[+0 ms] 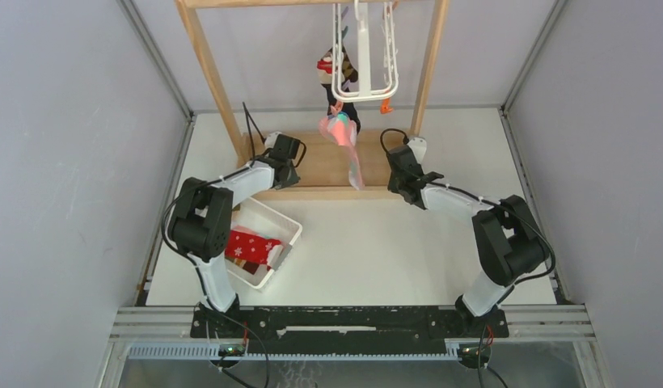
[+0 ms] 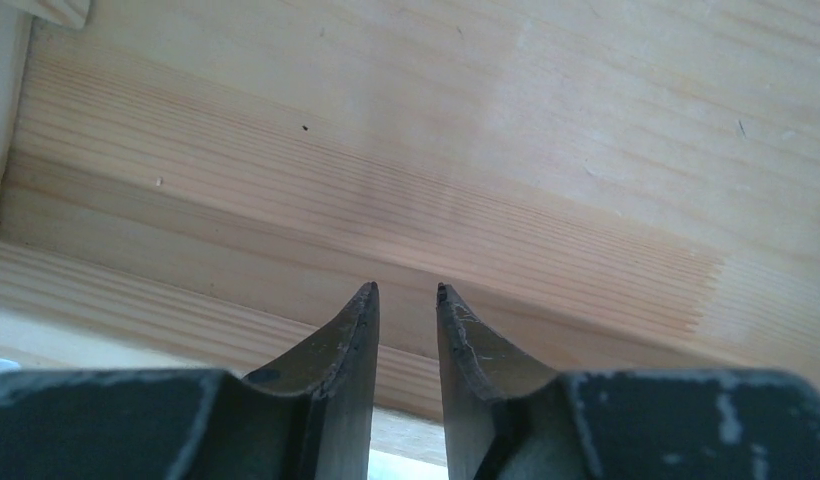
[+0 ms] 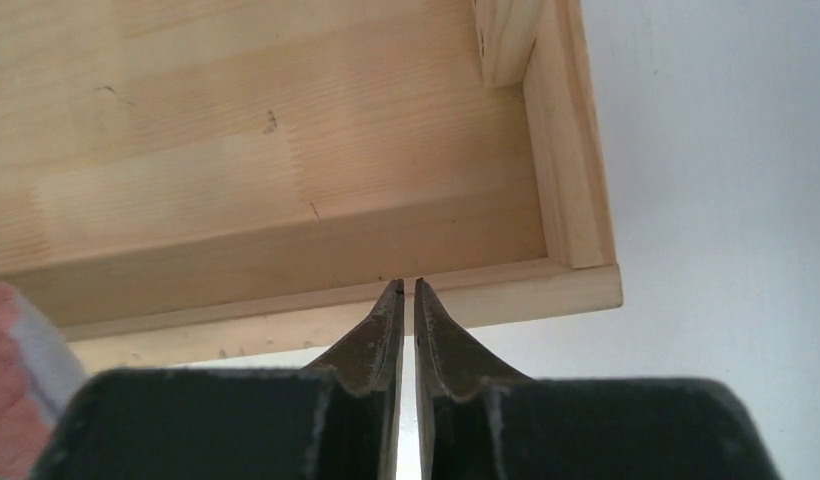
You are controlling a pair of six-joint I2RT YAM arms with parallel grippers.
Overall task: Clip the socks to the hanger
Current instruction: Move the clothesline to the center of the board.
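The white hanger [image 1: 365, 61] hangs by its hook from the top bar of the wooden rack. A striped sock [image 1: 331, 68] and a dark sock [image 1: 350, 111] dangle from its clips, and a pink sock [image 1: 345, 139] hangs lowest; its edge shows in the right wrist view [image 3: 16, 390]. A red snowflake sock [image 1: 249, 246] lies in the white basket [image 1: 289, 225]. My left gripper [image 1: 289, 162] [image 2: 406, 290] hovers over the rack's base board, open and empty. My right gripper [image 1: 401, 174] [image 3: 408, 283] is at the board's front right corner, open by a narrow slit, holding nothing.
The wooden rack's base board [image 1: 320, 166] [image 2: 486, 150] [image 3: 286, 150] and two uprights [image 1: 211, 73] stand at the back of the table. An orange clip [image 1: 386, 105] dangles from the hanger's right side. Grey walls close in left and right.
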